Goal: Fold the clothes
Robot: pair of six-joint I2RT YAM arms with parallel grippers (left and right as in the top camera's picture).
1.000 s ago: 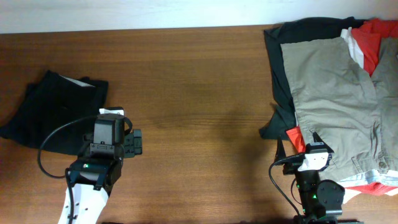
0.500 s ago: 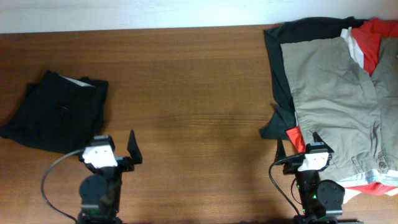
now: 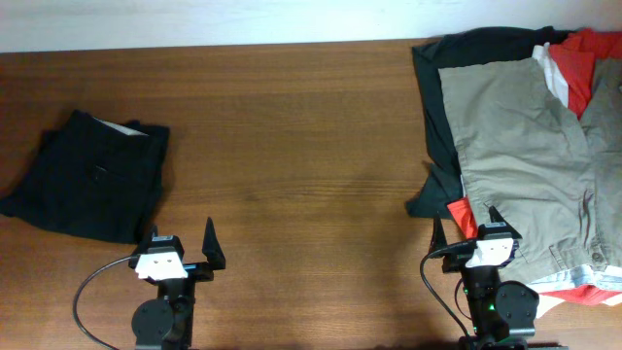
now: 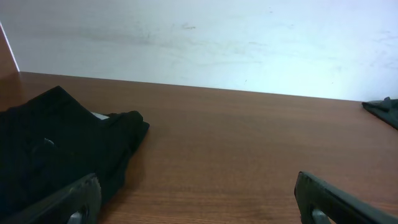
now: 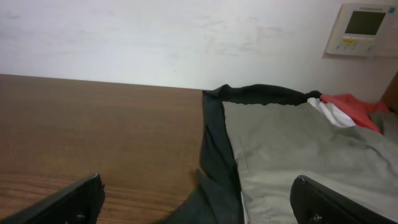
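The black garment (image 3: 87, 185) lies folded at the left of the table, with a whitish strip at its far edge. It also shows in the left wrist view (image 4: 56, 143). My left gripper (image 3: 181, 243) is open and empty near the front edge, just right of and nearer than the garment. Its fingers (image 4: 198, 199) are spread wide over bare wood. My right gripper (image 3: 465, 231) is open and empty at the front right. Its fingers (image 5: 198, 196) straddle the near edge of a clothes pile.
A pile at the right holds khaki-grey shorts (image 3: 525, 146) on top, with another black garment (image 3: 432, 87) and a red garment (image 3: 588, 53) under them. The wooden table (image 3: 301, 146) runs between the two sides. A wall panel (image 5: 360, 28) shows behind.
My left arm has pulled back from beside the black garment toward the front edge, and its gripper now points level across the table. The right arm has not moved.
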